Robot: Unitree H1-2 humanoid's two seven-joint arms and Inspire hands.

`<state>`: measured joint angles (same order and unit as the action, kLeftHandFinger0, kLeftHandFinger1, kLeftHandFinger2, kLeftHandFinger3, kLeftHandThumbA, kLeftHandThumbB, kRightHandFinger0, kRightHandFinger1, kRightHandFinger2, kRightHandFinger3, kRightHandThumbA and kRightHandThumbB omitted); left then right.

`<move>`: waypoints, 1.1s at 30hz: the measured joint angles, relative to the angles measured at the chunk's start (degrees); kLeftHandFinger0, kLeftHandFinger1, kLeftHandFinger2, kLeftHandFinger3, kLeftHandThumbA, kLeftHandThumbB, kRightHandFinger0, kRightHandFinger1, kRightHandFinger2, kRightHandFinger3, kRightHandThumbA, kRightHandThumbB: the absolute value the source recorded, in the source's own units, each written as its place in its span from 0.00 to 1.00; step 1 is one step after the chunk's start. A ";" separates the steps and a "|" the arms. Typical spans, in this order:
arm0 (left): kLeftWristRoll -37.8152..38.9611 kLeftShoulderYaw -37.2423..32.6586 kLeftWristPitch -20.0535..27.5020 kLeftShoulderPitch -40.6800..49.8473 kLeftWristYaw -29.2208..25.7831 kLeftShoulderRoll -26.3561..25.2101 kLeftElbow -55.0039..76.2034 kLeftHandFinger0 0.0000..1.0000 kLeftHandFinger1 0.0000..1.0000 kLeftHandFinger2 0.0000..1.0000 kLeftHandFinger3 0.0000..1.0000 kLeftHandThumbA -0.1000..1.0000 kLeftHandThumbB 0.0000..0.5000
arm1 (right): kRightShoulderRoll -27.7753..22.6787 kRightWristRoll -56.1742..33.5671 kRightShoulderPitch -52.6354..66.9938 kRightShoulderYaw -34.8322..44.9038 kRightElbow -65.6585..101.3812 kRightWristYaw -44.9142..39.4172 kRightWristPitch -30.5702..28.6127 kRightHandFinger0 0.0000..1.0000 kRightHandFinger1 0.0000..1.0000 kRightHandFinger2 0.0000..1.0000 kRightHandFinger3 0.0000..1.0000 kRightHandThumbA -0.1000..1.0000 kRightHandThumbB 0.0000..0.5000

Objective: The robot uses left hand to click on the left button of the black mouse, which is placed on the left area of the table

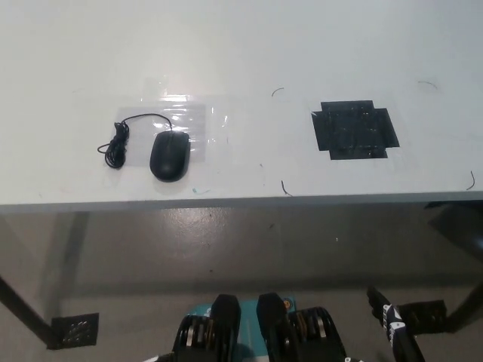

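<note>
The black mouse [170, 156] lies on the left part of the white table [249, 45], near the front edge. Its thin cable [115, 145] is coiled just to its left. A shiny patch of clear tape [189, 117] sits under and behind the mouse. My white left hand is nowhere in the head view. My right hand [388, 317], black with white markings, shows at the bottom right, below the table's level and far from the mouse; its fingers cannot be made out.
A black tape patch [354, 129] marks the right part of the table. The front edge [241, 201] runs across the middle of the picture, with grey floor below it and a table foot [74, 329] at lower left.
</note>
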<state>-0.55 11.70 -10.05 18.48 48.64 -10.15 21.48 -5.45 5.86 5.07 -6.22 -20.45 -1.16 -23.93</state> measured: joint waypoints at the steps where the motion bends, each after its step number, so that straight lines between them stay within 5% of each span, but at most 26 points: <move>1: 0.01 0.49 1.91 0.34 -1.10 2.67 -0.75 1.00 1.00 1.00 1.00 1.00 0.40 | 0.01 0.00 0.04 -0.07 0.00 0.01 0.00 1.00 1.00 1.00 1.00 1.00 0.31; 9: -0.35 2.11 10.03 -5.47 -6.94 8.19 -14.08 1.00 1.00 1.00 1.00 1.00 0.38 | 0.12 0.01 0.02 -0.64 0.00 0.00 0.00 1.00 1.00 1.00 1.00 1.00 0.37; 16: -1.55 3.57 16.60 -9.18 -12.78 9.22 -23.06 1.00 1.00 1.00 1.00 1.00 0.36 | 0.13 0.03 -0.12 -1.31 0.00 0.00 -0.01 1.00 1.00 1.00 1.00 1.00 0.30; 21: -3.42 3.76 21.42 -9.56 -16.78 9.17 -27.08 1.00 1.00 1.00 1.00 1.00 0.46 | 0.14 0.03 -0.20 -1.73 0.00 0.00 -0.01 1.00 1.00 1.00 1.00 1.00 0.34; 33: -6.97 1.53 31.05 -9.95 -25.34 7.57 -30.61 1.00 1.00 1.00 1.00 1.00 0.52 | 0.08 0.02 -0.34 -2.37 0.02 -0.01 -0.09 1.00 1.00 1.00 1.00 1.00 0.37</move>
<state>-7.53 13.23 21.00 8.53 23.30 -2.58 -9.13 -5.37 5.88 4.72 -8.59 -20.42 -1.17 -24.02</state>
